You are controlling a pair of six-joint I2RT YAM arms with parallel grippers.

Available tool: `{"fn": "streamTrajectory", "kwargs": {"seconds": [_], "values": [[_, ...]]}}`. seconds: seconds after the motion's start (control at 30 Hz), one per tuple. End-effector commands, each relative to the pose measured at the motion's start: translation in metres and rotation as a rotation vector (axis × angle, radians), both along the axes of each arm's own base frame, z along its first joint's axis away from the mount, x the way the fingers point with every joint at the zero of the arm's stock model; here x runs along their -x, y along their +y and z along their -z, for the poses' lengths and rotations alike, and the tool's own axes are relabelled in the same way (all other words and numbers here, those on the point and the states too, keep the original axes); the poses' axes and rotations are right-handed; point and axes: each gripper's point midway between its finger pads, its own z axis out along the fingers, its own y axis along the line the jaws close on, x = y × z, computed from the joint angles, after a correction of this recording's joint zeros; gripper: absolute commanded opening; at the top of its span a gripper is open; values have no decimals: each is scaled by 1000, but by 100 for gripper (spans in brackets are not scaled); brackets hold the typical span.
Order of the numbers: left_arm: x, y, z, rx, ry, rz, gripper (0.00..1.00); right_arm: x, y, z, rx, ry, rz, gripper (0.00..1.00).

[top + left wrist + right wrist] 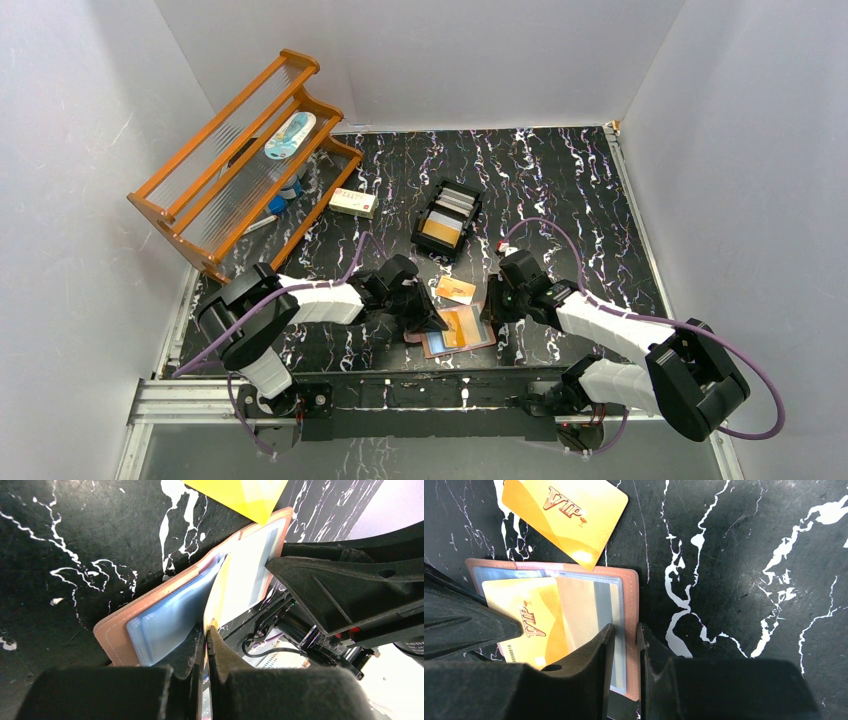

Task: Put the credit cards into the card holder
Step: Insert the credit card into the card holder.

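The left gripper (pixel 206 630), jaws clamped on a gold credit card (pixel 216 592), holds it edge-first at the open card holder (pixel 115 630) near the arms' bases, while the right gripper (pixel 624 630) pinches the holder's outer edge, apparently to steady it (a second gold card (pixel 564 515) lies just beyond).

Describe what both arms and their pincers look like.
The left arm and right arm have white shells between bulky black joints, each trailed by a purple cable. The left pincer and right pincer have matte black, wedge-shaped fingers.
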Motion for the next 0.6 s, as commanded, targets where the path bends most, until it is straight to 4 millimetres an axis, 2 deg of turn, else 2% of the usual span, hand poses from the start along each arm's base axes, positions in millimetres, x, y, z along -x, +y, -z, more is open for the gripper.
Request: {"fn": "streamTrajectory", "kwargs": {"seconds": [0.0, 0.57], "values": [[-4, 0, -3, 14, -46, -39, 0, 13, -8, 15, 44, 58, -2, 29], [-4, -2, -10, 85, -82, -50, 0, 13, -8, 15, 43, 58, -2, 29]]}}
